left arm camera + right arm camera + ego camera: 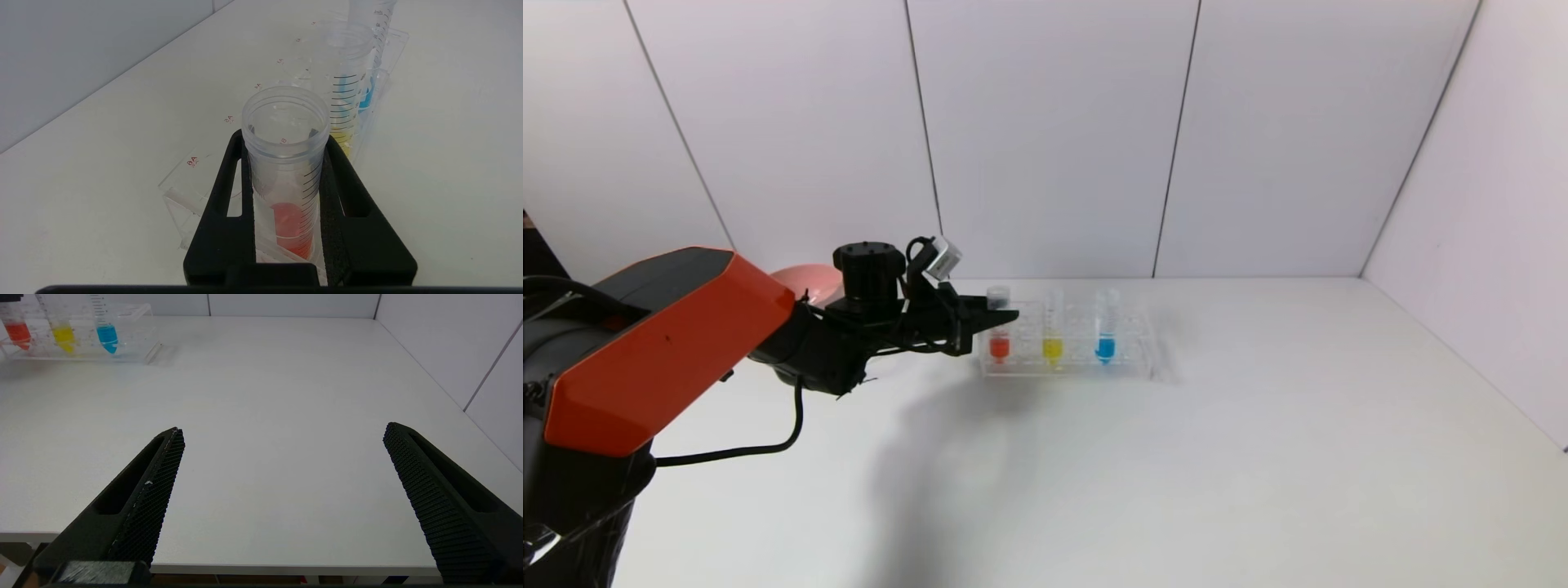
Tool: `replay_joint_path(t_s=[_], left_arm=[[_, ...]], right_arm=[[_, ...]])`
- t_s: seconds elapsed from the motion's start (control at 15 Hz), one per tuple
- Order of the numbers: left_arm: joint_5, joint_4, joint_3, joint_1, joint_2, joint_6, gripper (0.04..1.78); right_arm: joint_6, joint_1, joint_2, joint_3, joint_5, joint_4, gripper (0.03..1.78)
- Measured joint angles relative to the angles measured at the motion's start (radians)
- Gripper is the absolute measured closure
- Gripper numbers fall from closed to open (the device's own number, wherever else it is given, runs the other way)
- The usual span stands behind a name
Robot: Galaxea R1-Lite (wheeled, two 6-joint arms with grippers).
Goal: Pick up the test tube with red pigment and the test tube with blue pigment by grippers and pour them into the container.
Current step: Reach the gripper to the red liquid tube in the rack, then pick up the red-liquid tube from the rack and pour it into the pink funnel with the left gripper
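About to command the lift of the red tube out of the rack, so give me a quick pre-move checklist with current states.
1. Left gripper shut on the test tube with red pigment, fingers on both sides below its rim: ok.
2. Red tube upright, bottom in the clear tube rack: ok.
3. Yellow-liquid tube beside it, apart from the fingers: ok.
4. Test tube with blue pigment standing in the rack: ok.
5. Right gripper open, low at the near table edge, away from the rack: ok.
6. Container for pouring: not visible in any view; only a pink bowl shows behind the left arm: cannot tell.
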Motion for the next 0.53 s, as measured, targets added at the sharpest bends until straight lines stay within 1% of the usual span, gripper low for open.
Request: replay_joint_path(t_s=[0.33, 0.53], left_arm=[[0.001, -0.001, 0.006, 0.0, -0.024, -0.001, 1.36], [0.002, 0.03, 0.004, 0.0, -0.06, -0.001, 1.36]], right_arm=[[0.0, 0.0, 0.0, 0.0, 0.0, 0.0, 0.04], [0.0, 0.0, 0.0, 0.0, 0.0, 0.0, 0.04]])
